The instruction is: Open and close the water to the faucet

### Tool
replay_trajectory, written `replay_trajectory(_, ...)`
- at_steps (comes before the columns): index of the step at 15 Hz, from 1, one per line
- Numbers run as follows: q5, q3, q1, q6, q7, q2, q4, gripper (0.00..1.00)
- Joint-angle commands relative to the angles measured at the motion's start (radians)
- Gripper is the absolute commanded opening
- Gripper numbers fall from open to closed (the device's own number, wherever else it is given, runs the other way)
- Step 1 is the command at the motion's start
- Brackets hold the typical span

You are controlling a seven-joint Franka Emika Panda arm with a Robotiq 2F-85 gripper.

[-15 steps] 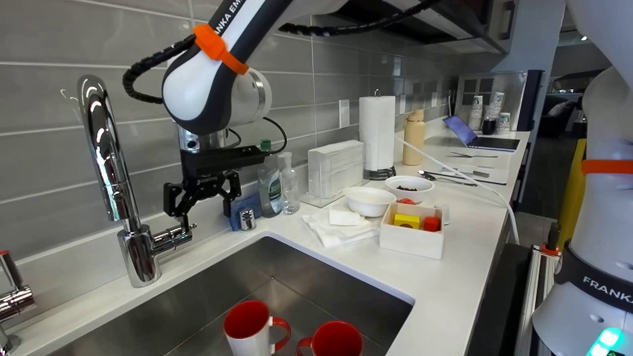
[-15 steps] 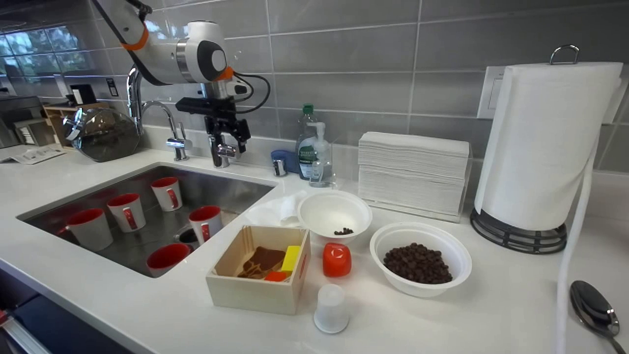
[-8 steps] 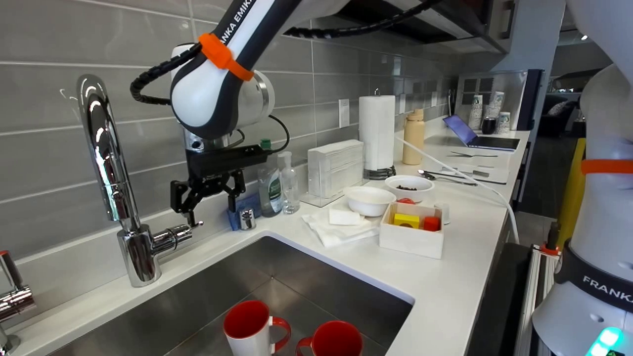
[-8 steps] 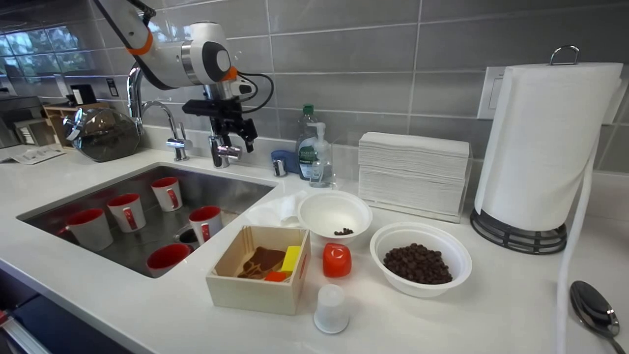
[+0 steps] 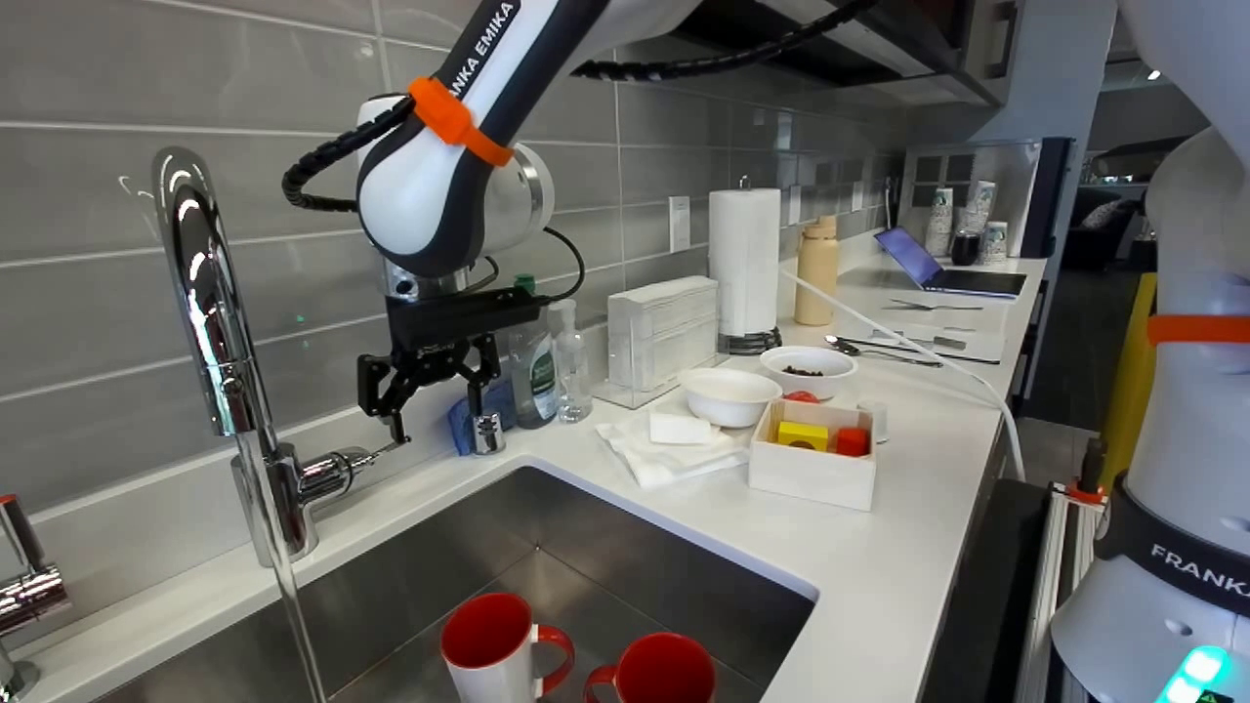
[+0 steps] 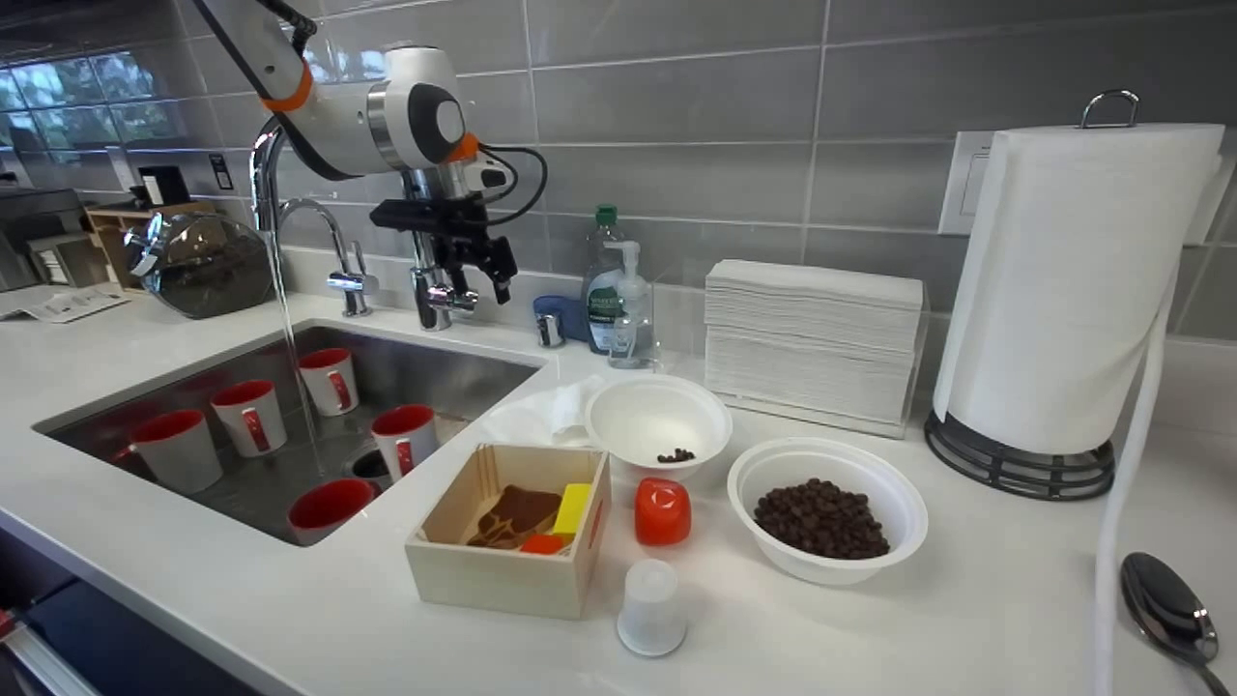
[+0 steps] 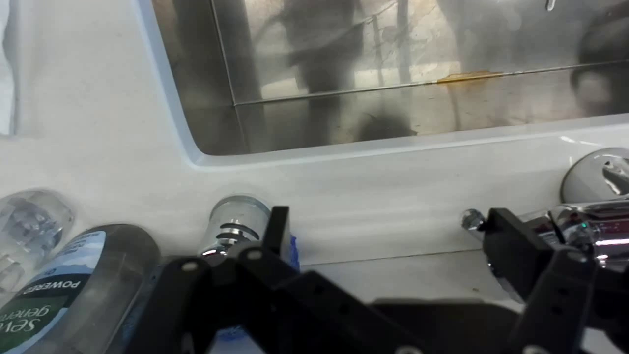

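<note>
End effector [image 5: 437, 418]: matte black, angular linkages [image 5: 370, 381]; pale round screw heads [image 7: 254, 254] along them (wrist view). Directly above it: black bar-shaped housing [image 5: 469, 314], then silver collar [image 5: 435, 285]; thin black cable [image 5: 578, 252] curving out beside. Higher up: white arm [image 5: 420, 210] with dark panels [image 5: 469, 220], metallic ring [image 5: 534, 186], orange strap [image 5: 442, 112], ribbed black conduit [image 5: 327, 161], lettering [image 5: 483, 49] "ANKA EMIKA" legible. Well apart from the end effector: white base [image 5: 1123, 625], dark strip [image 5: 1133, 532] marked "FRANK", remainder cut off at edge of view; bright green light [image 5: 1203, 667]; another orange strap [image 5: 1201, 330] over the strip.

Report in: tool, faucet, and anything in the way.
Tool open, one finger beside the lever. Faucet on, water running into the sink. Mugs stand close to where it lands.
</note>
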Motion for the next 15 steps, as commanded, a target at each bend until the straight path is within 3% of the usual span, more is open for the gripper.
replay_trajectory(1,-0.014,-0.01,-0.003,0.007,0.031,-0.022,-0.019,1.0)
replay_trajectory(15,-0.052,-0.065,0.003,0.0,0.087,-0.01,-0.012,1.0)
